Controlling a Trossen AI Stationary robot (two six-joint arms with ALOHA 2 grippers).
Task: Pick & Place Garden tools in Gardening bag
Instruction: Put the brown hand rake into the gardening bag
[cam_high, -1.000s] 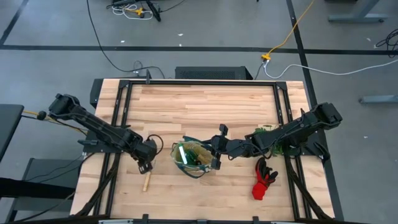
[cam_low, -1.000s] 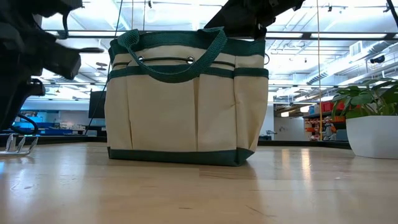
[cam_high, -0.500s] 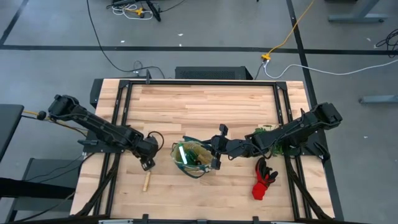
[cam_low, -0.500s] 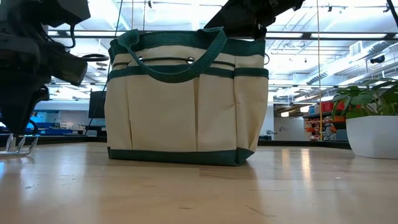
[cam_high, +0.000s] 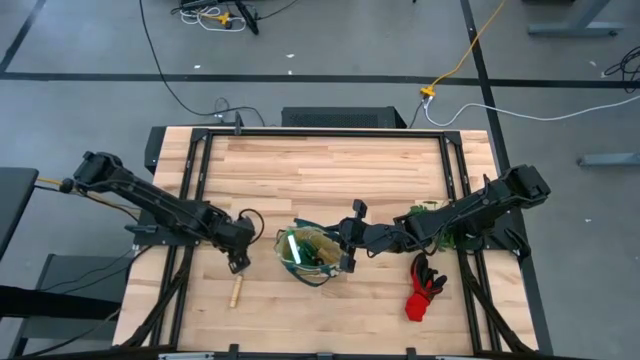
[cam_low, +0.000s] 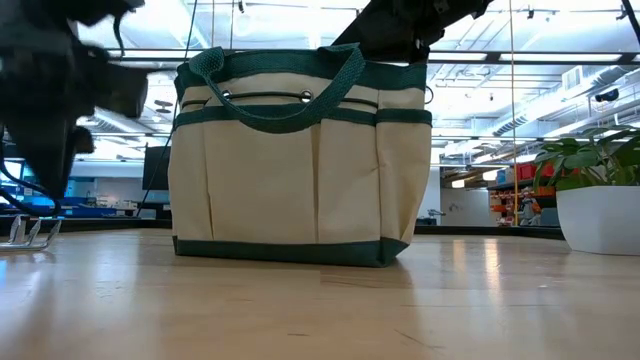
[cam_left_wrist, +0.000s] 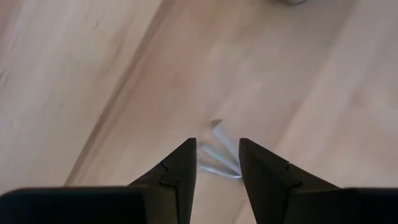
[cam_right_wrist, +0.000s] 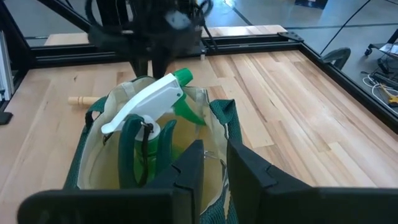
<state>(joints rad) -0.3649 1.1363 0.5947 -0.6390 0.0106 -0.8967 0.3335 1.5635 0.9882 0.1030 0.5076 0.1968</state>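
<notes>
Gardening bag (cam_high: 308, 256) stands low-centre on the pale wood table (cam_high: 330, 170), grey floor and cables around. My left gripper (cam_left_wrist: 216, 163) hovers narrowly parted over blurred rake tines (cam_left_wrist: 217, 155); my right gripper (cam_right_wrist: 211, 163) is narrowly parted at the bag's rim, above the spray bottle (cam_right_wrist: 152, 102). Gloves (cam_high: 424, 285) lie lower right.

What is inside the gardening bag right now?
Inside the gardening bag stands a green spray bottle with its white nozzle up. The right gripper holds the rim. The bag's bottom and pockets are hidden, so other tools cannot be confirmed.
</notes>
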